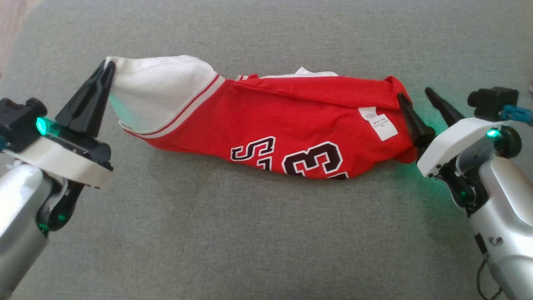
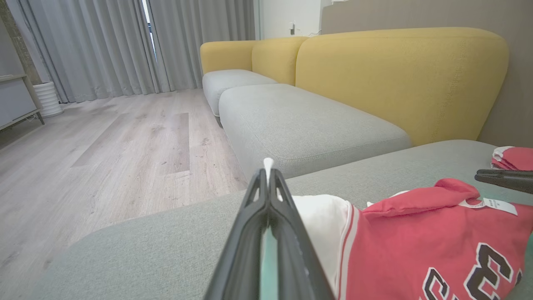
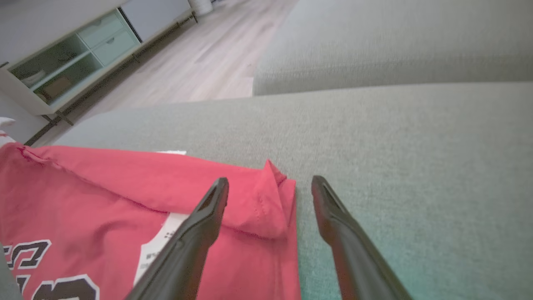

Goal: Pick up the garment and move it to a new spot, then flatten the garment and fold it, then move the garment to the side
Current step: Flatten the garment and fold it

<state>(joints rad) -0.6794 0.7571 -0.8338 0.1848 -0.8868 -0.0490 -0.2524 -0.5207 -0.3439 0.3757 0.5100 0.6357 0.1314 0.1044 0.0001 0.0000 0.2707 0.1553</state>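
Note:
The garment (image 1: 287,121) is a red and white jersey with black numbers, lying folded lengthwise across the grey cushion (image 1: 250,233). My left gripper (image 1: 109,68) is shut on its white end, which it holds slightly raised; in the left wrist view a bit of white cloth pokes out between the closed fingertips of that gripper (image 2: 268,168). My right gripper (image 1: 414,96) stands open at the garment's red end. In the right wrist view one finger (image 3: 208,212) lies over the red cloth (image 3: 125,200) and the other finger (image 3: 333,216) over bare cushion.
The grey cushion (image 3: 395,125) stretches wide on all sides. A yellow-backed sofa (image 2: 399,79) runs beyond it, with wooden floor (image 2: 104,141) and curtains to the left. Another red and white cloth (image 2: 514,157) lies at the far right. A cabinet (image 3: 62,66) stands across the floor.

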